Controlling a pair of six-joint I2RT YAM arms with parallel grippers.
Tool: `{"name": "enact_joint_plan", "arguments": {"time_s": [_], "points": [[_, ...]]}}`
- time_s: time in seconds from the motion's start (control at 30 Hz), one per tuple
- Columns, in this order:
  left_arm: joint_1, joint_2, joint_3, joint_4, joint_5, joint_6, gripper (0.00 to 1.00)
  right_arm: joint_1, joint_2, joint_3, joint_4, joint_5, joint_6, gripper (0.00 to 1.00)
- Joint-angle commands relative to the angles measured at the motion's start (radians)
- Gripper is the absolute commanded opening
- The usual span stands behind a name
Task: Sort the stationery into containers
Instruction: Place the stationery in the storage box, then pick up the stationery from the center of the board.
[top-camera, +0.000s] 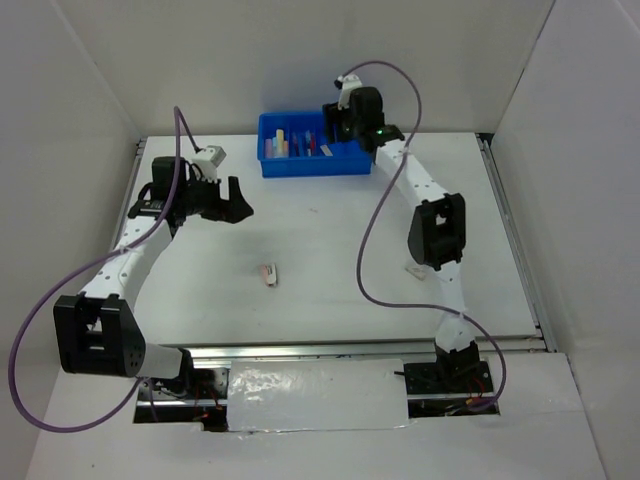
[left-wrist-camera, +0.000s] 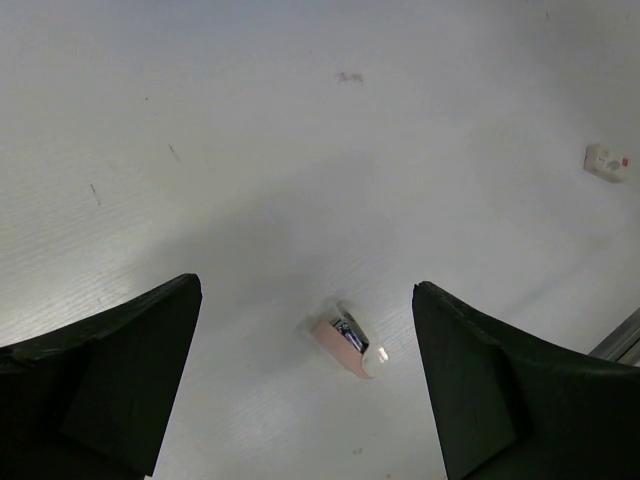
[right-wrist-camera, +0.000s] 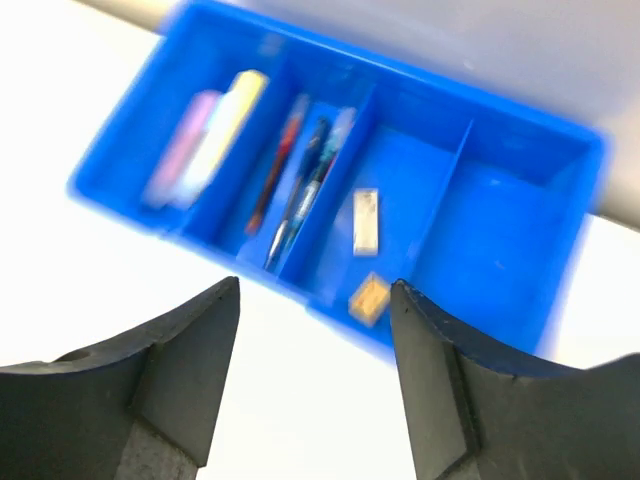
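Observation:
The blue four-compartment tray (top-camera: 313, 166) stands at the back middle of the table. In the right wrist view the tray (right-wrist-camera: 505, 235) holds a pale yellow bar (right-wrist-camera: 228, 120) and a pink bar in its left compartment, red and blue pens (right-wrist-camera: 300, 175) in the second, and a white eraser (right-wrist-camera: 366, 221) and a beige eraser (right-wrist-camera: 369, 298) in the third. My right gripper (top-camera: 334, 122) (right-wrist-camera: 315, 290) is open and empty above the tray's front edge. My left gripper (top-camera: 240, 205) (left-wrist-camera: 306, 290) is open and empty, high above a small pink-and-clear correction tape lying mid-table.
A small white item (top-camera: 415, 268) (left-wrist-camera: 607, 161) lies on the table next to the right arm's elbow. White walls enclose the table on three sides. Purple cables loop beside both arms.

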Motion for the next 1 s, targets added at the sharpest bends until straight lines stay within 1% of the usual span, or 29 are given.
{"name": "enact_joint_plan", "arguments": {"time_s": [0.0,0.03,0.07,0.1,0.13,0.17,0.2,0.27,0.3,0.33,0.37,0.4,0.47,0.5,0.57,0.67,0.77,0.97], "points": [[-0.007,-0.041,0.03,-0.029,0.085,0.115,0.99,-0.049,-0.322,-0.046,-0.292,-0.169,-0.136,0.68],[-0.007,-0.066,0.024,-0.029,0.101,0.117,0.99,-0.069,-0.432,-0.157,-0.335,-0.268,-0.16,0.67],[-0.013,-0.073,0.01,-0.031,0.11,0.161,0.99,-0.115,-0.492,-0.225,-0.38,-0.293,-0.175,0.66],[-0.015,-0.083,0.006,-0.031,0.115,0.163,0.99,-0.137,-0.589,-0.353,-0.461,-0.306,-0.183,0.65],[-0.021,-0.096,0.001,-0.034,0.113,0.167,0.99,-0.158,-0.624,-0.404,-0.515,-0.318,-0.204,0.65],[-0.028,-0.103,-0.008,-0.034,0.112,0.171,0.99,-0.18,-0.663,-0.458,-0.576,-0.32,-0.268,0.63],[-0.033,-0.109,-0.011,-0.035,0.107,0.174,0.99,-0.21,-0.736,-0.576,-0.66,-0.311,-0.302,0.62],[-0.041,-0.118,-0.023,-0.034,0.096,0.178,0.99,-0.238,-0.813,-0.71,-0.701,-0.243,-0.377,0.6],[-0.045,-0.122,-0.025,-0.032,0.09,0.178,0.99,-0.252,-0.88,-0.838,-0.71,-0.21,-0.396,0.6],[-0.048,-0.124,-0.025,-0.031,0.083,0.174,0.99,-0.254,-0.902,-0.889,-0.716,-0.173,-0.414,0.6],[-0.053,-0.124,-0.025,-0.031,0.083,0.172,0.99,-0.255,-0.924,-0.94,-0.721,-0.104,-0.433,0.6],[-0.054,-0.123,-0.023,-0.029,0.08,0.169,0.99,-0.258,-0.956,-1.024,-0.725,-0.079,-0.44,0.6],[-0.062,-0.123,-0.017,-0.026,0.076,0.155,0.99,-0.269,-0.979,-1.098,-0.712,-0.035,-0.44,0.6],[-0.065,-0.124,-0.017,-0.026,0.076,0.152,0.99,-0.274,-0.999,-1.162,-0.692,-0.024,-0.445,0.6],[-0.074,-0.129,-0.019,-0.017,0.07,0.143,0.99,-0.283,-1.007,-1.218,-0.643,0.018,-0.444,0.61],[-0.085,-0.135,-0.025,-0.006,0.061,0.137,0.99,-0.292,-0.97,-1.296,-0.591,0.038,-0.437,0.65],[-0.094,-0.144,-0.031,-0.006,0.058,0.138,0.99,-0.295,-0.924,-1.316,-0.543,0.05,-0.434,0.67],[-0.099,-0.152,-0.043,-0.009,0.049,0.141,0.99,-0.289,-0.851,-1.293,-0.505,0.058,-0.434,0.68]]}}
